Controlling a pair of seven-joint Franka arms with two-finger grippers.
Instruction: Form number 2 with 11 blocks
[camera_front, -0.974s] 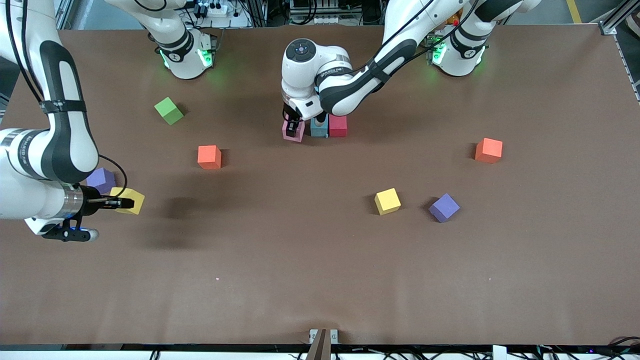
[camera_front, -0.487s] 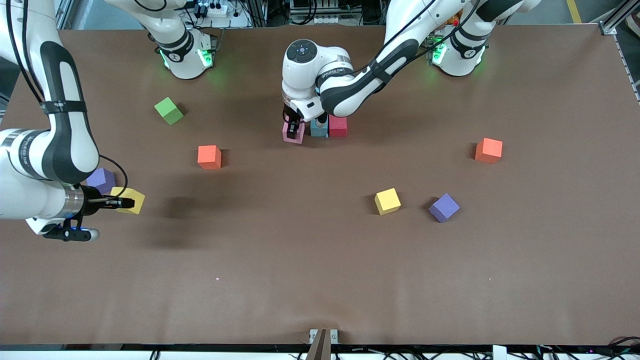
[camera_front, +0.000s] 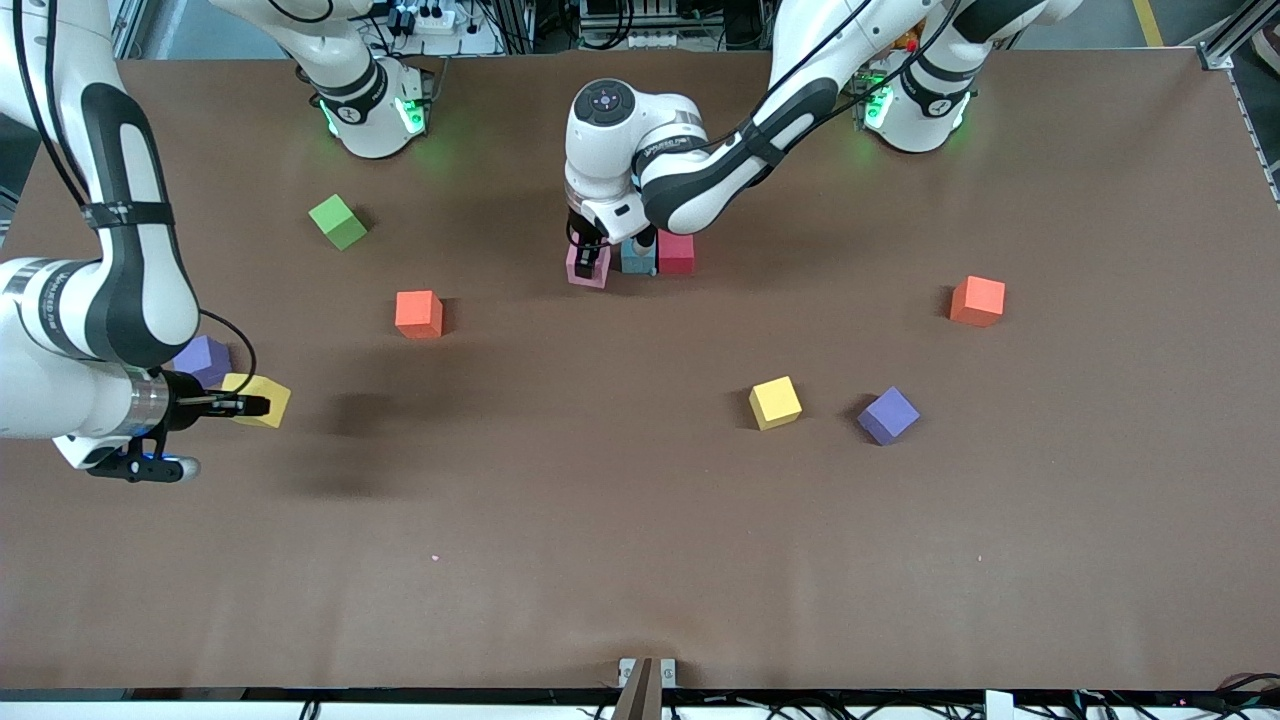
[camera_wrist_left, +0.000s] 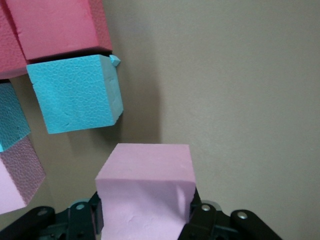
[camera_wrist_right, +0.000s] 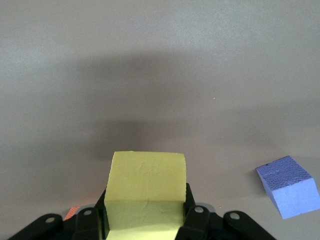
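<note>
Row so far: blue block (camera_front: 638, 258) touching red block (camera_front: 677, 252), side by side near the middle of the table, close to the robots' bases. This looks like the start of the number 2's top row.
Next piece: pink block (camera_front: 587, 266) just beside the blue block, toward the right arm's end of the table; the left wrist view shows a small gap, and its front edge sits a touch nearer the front camera than the blue block's.
Left gripper (camera_front: 590, 262): over the row, fingers clamped on the pink block's two sides; the block has not touched down yet.
Right gripper (camera_front: 250, 405): well away from the blue block, at the right arm's end of the table; closed on a yellow block (camera_front: 260, 400), held off the surface by its shadow. The arm appears to be waiting.
Loose, all nearer the front camera than the blue block: two orange blocks (camera_front: 419, 313) (camera_front: 978, 301), second yellow block (camera_front: 776, 402), two purple blocks (camera_front: 889, 415) (camera_front: 203, 358).
Green block (camera_front: 338, 221): toward the right arm's end from the blue block; not needed.
Done: at least five placed, next one still held above the table.
Left: by this count at most five blocks to lay after this one; other blocks already laid beside this row.
</note>
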